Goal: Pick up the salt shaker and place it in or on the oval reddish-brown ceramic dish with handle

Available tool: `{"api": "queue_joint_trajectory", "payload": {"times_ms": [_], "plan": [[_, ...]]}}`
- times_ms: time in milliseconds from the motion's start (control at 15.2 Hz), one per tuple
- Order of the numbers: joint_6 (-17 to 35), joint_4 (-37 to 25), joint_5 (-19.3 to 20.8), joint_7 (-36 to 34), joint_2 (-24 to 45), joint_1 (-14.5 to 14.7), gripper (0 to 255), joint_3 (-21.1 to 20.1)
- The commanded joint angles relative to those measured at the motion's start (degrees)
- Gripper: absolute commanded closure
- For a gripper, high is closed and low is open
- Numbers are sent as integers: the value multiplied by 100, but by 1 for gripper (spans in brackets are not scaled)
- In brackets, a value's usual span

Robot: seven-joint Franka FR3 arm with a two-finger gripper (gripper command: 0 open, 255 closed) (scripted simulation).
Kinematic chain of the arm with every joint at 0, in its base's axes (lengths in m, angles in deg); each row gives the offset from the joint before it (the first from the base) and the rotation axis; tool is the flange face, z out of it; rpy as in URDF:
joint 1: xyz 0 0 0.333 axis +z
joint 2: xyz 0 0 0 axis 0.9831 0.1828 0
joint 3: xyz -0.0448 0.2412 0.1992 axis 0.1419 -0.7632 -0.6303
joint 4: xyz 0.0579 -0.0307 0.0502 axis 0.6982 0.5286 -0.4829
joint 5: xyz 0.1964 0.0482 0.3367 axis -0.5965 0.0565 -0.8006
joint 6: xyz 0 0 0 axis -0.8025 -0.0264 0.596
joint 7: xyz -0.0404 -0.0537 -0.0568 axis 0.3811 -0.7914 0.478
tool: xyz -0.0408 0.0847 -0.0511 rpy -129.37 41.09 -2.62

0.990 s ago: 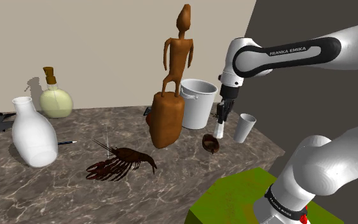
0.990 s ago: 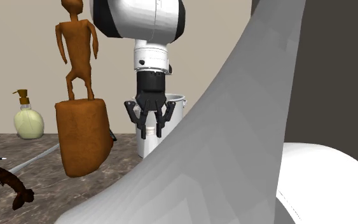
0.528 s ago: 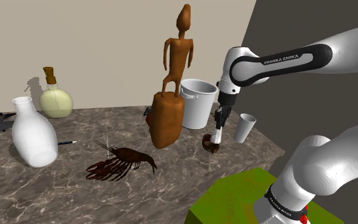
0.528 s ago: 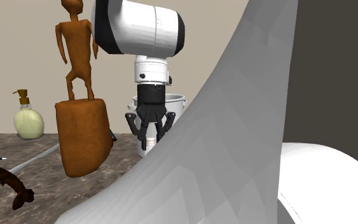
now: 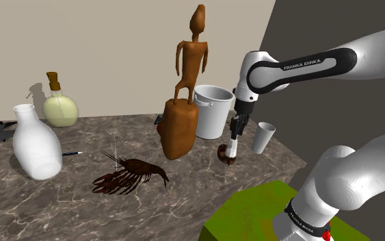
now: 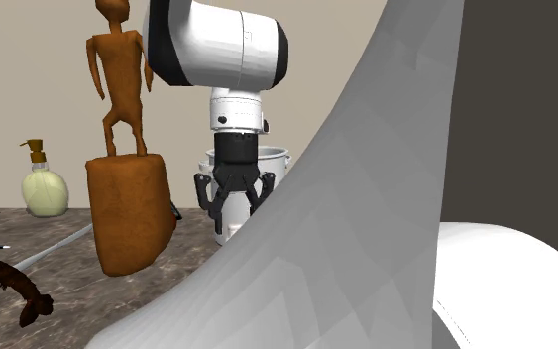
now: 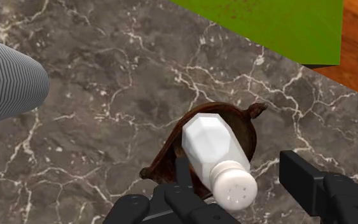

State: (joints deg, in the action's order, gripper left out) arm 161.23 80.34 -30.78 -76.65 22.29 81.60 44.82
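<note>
The white salt shaker [image 7: 212, 153] leans tilted in the small reddish-brown dish [image 7: 166, 153] on the marble top, its holed cap towards the hand. My gripper [image 7: 238, 173] hangs right over it, open: one finger [image 7: 182, 181] lies against the shaker's side, the other finger [image 7: 301, 181] stands clear of it. From the shoulder camera the gripper [image 5: 234, 131] points down at the shaker [image 5: 232, 146], which stands in the dish [image 5: 226, 157] near the table's right end. The second exterior view has the gripper [image 6: 232, 201] with fingers spread, in front of the white bucket.
A white cup [image 5: 263, 137] stands just right of the dish, a white bucket [image 5: 211, 109] behind it, a tall brown figure [image 5: 184, 103] to its left. Further left lie a dark lobster [image 5: 129, 176], a white vase [image 5: 35, 142] and a yellowish bottle [image 5: 59, 106]. The green stand top [image 5: 252, 212] borders the table edge.
The gripper came down with the shaker onto the dish, then its fingers spread apart and let the shaker go.
</note>
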Motion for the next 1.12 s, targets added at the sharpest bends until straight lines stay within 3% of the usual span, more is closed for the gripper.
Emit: {"api": "queue_joint_trajectory", "payload": {"times_ms": [0, 264, 528, 1056], "plan": [[0, 0, 0, 0, 0, 0, 0, 0], [0, 0, 0, 0, 0, 0, 0, 0], [-768, -661, 11, -8, -107, -9, 0, -3], [-768, -661, 11, -8, -107, -8, 0, -3]]}}
